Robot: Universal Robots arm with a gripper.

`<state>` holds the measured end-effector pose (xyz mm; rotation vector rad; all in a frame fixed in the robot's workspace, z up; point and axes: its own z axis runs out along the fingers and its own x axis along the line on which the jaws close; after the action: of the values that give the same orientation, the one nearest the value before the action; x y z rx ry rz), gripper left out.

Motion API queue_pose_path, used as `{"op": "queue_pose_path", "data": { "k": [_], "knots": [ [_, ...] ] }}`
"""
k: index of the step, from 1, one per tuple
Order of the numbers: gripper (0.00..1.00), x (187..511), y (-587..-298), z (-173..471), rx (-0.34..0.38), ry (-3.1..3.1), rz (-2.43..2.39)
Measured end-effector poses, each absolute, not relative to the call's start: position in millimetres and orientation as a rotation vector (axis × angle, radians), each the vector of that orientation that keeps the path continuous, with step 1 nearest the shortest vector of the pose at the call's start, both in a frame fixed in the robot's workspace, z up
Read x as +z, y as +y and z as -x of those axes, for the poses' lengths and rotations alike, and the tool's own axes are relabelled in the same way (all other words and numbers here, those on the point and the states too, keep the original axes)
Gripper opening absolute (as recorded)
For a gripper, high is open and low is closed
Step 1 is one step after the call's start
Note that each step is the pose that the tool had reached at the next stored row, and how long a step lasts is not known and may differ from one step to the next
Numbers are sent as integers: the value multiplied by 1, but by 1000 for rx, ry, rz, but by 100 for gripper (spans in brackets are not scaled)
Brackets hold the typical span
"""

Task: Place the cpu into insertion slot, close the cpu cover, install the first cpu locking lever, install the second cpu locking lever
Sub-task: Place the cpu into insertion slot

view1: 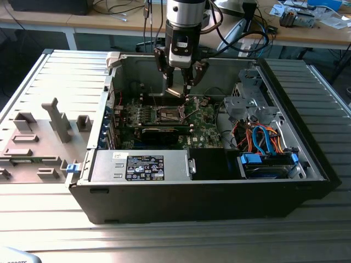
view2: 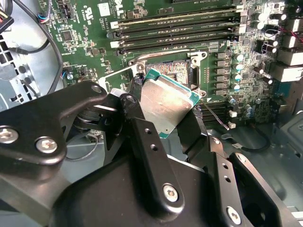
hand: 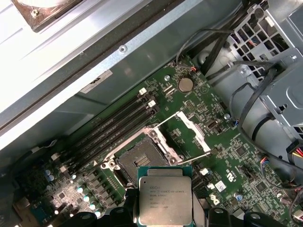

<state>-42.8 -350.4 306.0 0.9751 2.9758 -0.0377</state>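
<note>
While the open computer case [view1: 208, 204] sits on a ribbed metal table [view1: 164, 241], cluttered wooden benches [view1: 49, 24] behind, the gripper [view1: 179, 91] is clamped on the cpu [view2: 168, 101]. It hangs over the bare socket [hand: 141, 160], apparently clear of it; the cpu cover [hand: 189, 133] stands open.

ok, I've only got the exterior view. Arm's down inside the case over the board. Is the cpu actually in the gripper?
Observer: Yes. In the second wrist view the gripper is shut on the cpu, clamping it by two opposite edges with the metal top showing.
Operator: Socket free?
Observer: In the first wrist view the insertion slot is bare, with no chip seated in it.
Operator: And the cover?
Observer: The cpu cover is swung open and lies beside the slot, not over it.
</note>
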Motion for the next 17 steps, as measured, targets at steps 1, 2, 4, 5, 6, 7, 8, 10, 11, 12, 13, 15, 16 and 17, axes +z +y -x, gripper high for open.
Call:
{"op": "queue_pose_path", "data": {
  "k": [1,2,4,5,6,7,8,10,11,12,13,15,16,17],
  "knots": [
    [55,306,-350,43,-38,2975,-977],
    [55,306,-350,43,-39,2974,-979],
    [55,306,-350,43,-39,2973,-982],
    [55,306,-350,43,-40,2972,-984],
    [55,306,-350,43,-40,2971,-987],
    [55,306,-350,43,-41,2971,-989],
    [55,306,-350,43,-41,2970,-990],
    [55,306,-350,43,-42,2969,-995],
    [55,306,-350,43,-43,2967,-998],
    [55,306,-350,43,-44,2966,-1001],
    [55,306,-350,43,-44,2965,-1004],
    [55,306,-350,43,-45,2964,-1007],
    [55,306,-350,43,-46,2963,-1009],
    [55,306,-350,43,-46,2962,-1011]
  ]
}}
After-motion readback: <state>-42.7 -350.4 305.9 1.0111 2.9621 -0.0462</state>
